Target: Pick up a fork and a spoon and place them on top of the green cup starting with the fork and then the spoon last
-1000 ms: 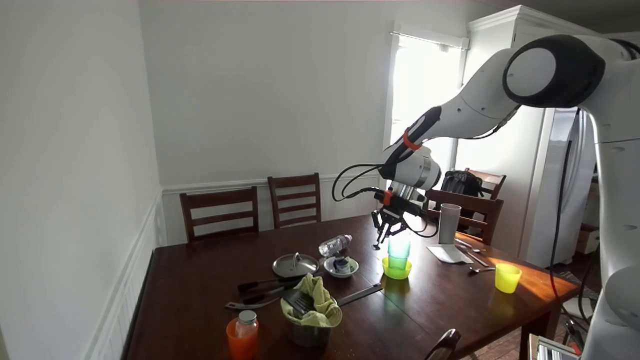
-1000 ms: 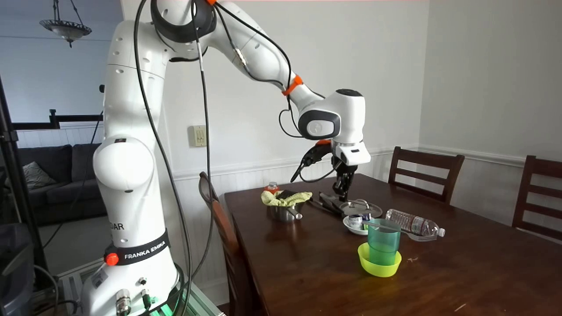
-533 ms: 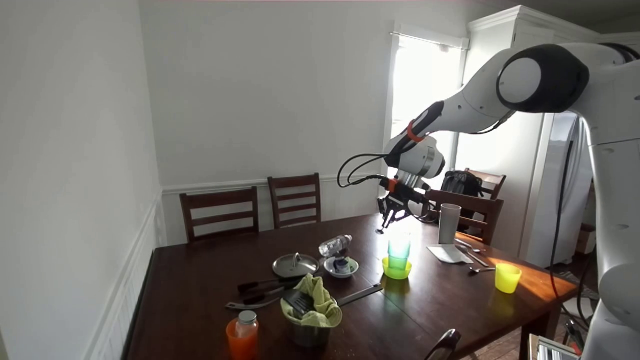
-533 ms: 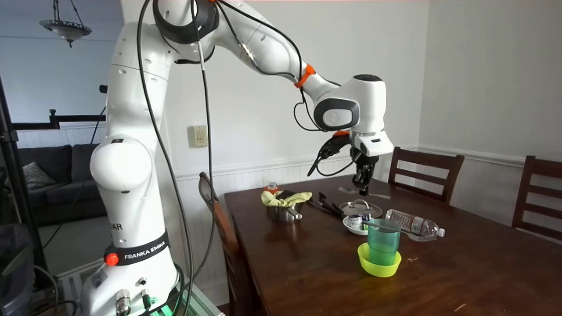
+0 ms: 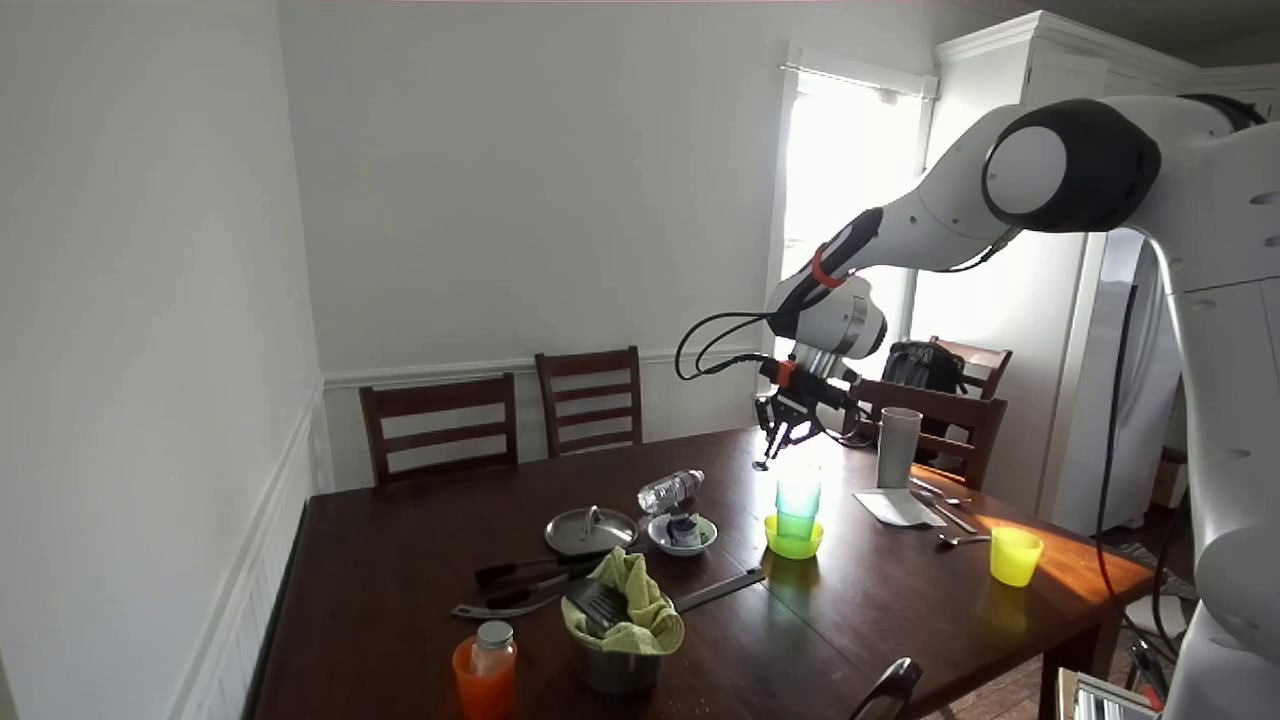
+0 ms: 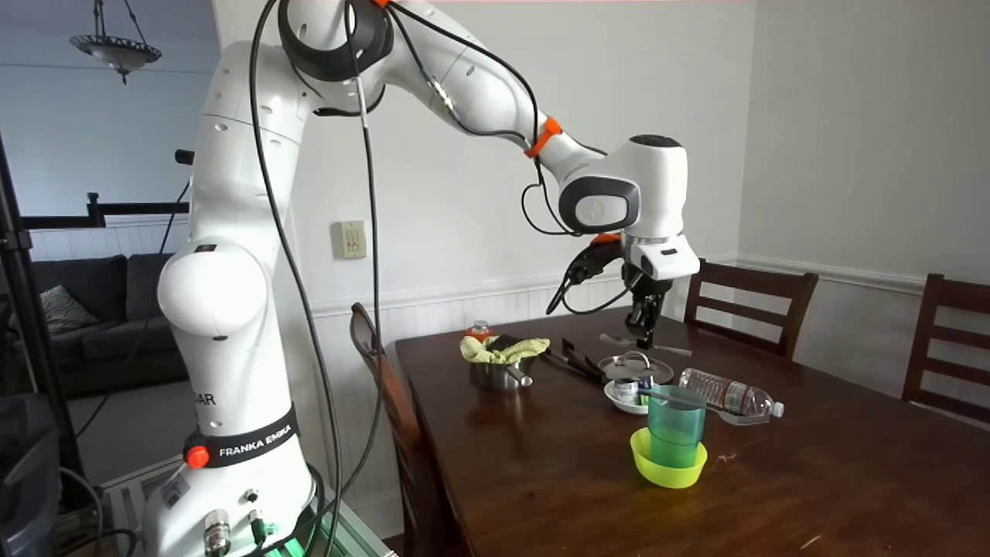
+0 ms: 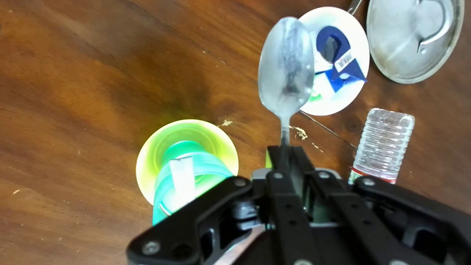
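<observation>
The green cup, a blue-green translucent tumbler, stands upright in a lime-green bowl. A fork lies across its top, its head end out past the rim; in the wrist view one flat silver end of the fork shows over the cup's mouth. My gripper is shut on the handle of a spoon, whose bowl points away from the fingertips. Gripper and spoon hang above the table, behind the cup in an exterior view. In the wrist view the cup lies to the left of the jaws.
A water bottle lies beside a white bowl of packets and a pot lid. A pot with a cloth, an orange cup, a yellow cup and a tall grey tumbler stand farther off.
Carrying the spoon, my gripper has risen and moved sideways, to the right in an exterior view, then lowered slightly over the last half second. The cup and fork have not moved.
</observation>
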{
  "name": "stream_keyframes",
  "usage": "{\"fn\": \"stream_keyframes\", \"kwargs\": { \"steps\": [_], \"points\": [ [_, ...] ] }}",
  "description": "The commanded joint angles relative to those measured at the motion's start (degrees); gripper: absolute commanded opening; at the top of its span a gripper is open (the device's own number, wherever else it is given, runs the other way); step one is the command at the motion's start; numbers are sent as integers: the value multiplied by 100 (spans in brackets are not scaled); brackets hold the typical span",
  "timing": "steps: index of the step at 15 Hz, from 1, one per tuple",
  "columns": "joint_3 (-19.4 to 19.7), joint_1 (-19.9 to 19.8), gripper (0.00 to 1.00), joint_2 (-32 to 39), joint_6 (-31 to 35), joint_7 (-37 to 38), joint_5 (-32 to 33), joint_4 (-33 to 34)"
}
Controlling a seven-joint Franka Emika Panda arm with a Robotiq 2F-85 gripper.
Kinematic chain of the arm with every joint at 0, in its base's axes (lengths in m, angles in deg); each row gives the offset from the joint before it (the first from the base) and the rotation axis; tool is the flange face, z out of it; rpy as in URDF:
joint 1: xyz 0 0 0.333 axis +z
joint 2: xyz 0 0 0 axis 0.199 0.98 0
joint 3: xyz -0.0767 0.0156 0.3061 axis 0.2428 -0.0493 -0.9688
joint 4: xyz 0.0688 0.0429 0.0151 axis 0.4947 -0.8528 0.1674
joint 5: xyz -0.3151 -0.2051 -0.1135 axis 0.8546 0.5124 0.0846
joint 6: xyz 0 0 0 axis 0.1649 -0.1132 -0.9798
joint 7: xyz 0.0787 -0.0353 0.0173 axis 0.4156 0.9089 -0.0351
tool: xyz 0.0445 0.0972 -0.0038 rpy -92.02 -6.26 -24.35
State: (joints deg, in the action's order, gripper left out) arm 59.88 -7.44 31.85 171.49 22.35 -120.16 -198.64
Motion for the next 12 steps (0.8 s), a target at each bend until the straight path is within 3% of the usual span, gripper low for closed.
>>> {"fn": "stream_keyframes", "kwargs": {
  "steps": [1, 12],
  "points": [
    [-42, -202, 2, -12, -424, -459, -28, 128],
    [145, -503, 2, 465, -1016, -656, 259, 755]
  ]
}}
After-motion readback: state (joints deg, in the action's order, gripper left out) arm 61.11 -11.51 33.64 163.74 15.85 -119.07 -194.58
